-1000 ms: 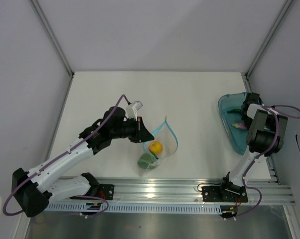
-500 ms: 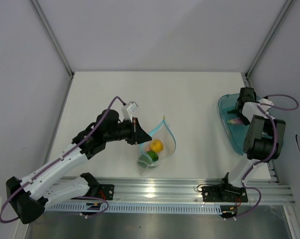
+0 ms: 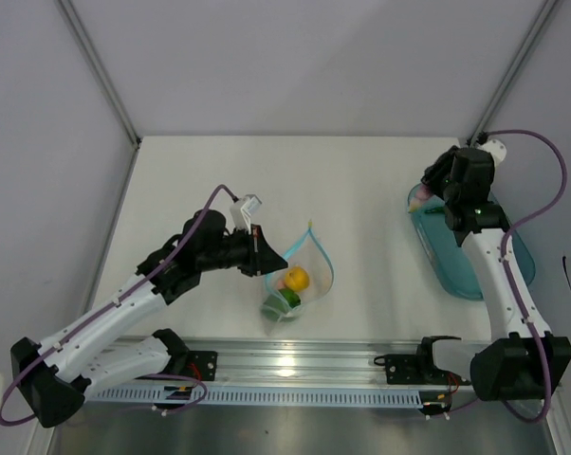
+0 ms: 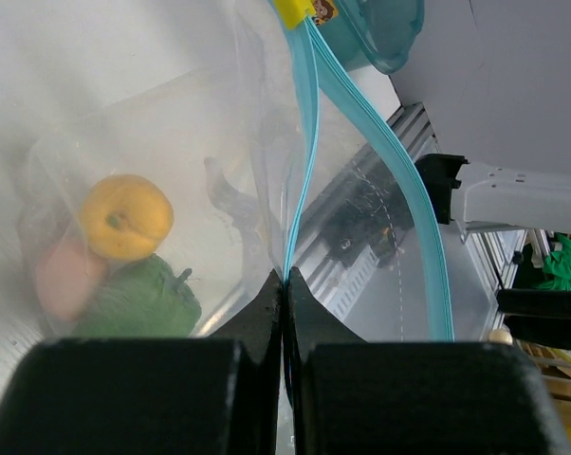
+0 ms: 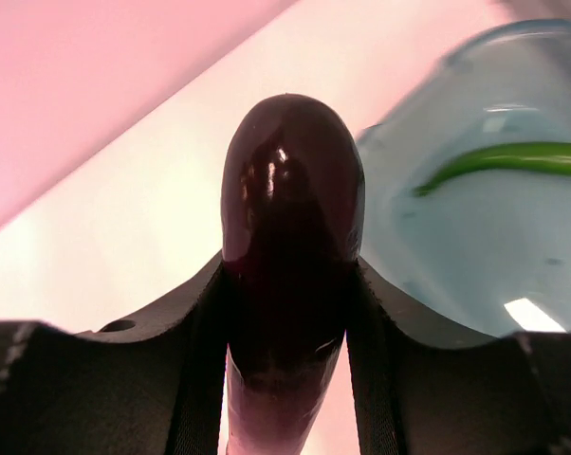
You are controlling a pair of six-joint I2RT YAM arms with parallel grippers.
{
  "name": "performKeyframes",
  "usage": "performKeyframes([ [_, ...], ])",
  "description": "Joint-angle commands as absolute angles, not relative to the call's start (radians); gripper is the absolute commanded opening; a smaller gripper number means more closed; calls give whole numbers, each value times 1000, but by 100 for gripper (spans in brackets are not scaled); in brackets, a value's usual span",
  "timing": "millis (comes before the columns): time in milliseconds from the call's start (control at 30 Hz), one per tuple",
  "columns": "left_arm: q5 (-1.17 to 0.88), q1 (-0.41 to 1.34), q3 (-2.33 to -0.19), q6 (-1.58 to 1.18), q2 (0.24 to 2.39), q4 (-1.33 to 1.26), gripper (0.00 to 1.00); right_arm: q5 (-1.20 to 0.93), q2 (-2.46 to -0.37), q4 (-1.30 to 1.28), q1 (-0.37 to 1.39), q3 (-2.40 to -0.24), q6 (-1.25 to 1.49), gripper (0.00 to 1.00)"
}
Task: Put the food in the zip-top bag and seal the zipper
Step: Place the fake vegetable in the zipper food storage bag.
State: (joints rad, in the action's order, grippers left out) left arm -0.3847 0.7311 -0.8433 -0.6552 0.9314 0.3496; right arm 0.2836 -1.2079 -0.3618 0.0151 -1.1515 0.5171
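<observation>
- zip-top bag (image 4: 219, 142): thin clear plastic, crinkling and catching glare.
- zipper (image 4: 435, 313): smooth teal plastic strip.
- eggplant (image 5: 290, 190): smooth, dark purple, gleaming with a glossy finish.
- yellow pepper (image 4: 126, 216), green pepper (image 4: 138, 303): both looking matt through the film.
- tray (image 5: 494, 256): translucent teal plastic, shining.
- surface (image 3: 361, 190): showing matt white.
- rail (image 3: 304, 365): brushed metal, reflecting light.

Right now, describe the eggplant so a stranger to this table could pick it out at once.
Start at the translucent teal tray on the right side of the table; the right hand hangs at its far left edge. Clamped between that hand's fingers is the eggplant. It is the only glossy dark purple piece; the yellow pepper and green pepper lie in the clear bag mid-table.
</observation>
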Motion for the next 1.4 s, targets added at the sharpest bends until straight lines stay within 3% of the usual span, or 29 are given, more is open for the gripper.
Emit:
performKeyframes([
  [0,-373,739,-879,-660,948,321,1,13,-1183,-405,115,-1184,405,0],
  [367,-354,741,-913,-649,966,339,1,-356,-1048,-476,443,-1189,448,0],
  [767,-353,739,-916,-658,973,330,1,-260,-1054,-472,836,-1187,564,0],
  [867,-342,739,-919,-658,968,334,1,-143,-1072,-529,873,-1213,661,0],
  [1167,-161,761,-865,-660,871,307,1,-91,-1135,-686,874,-1233,890,0],
  [1367,-130,781,-876,-652,876,296,1,-202,-1184,-621,856,-1204,975,0],
])
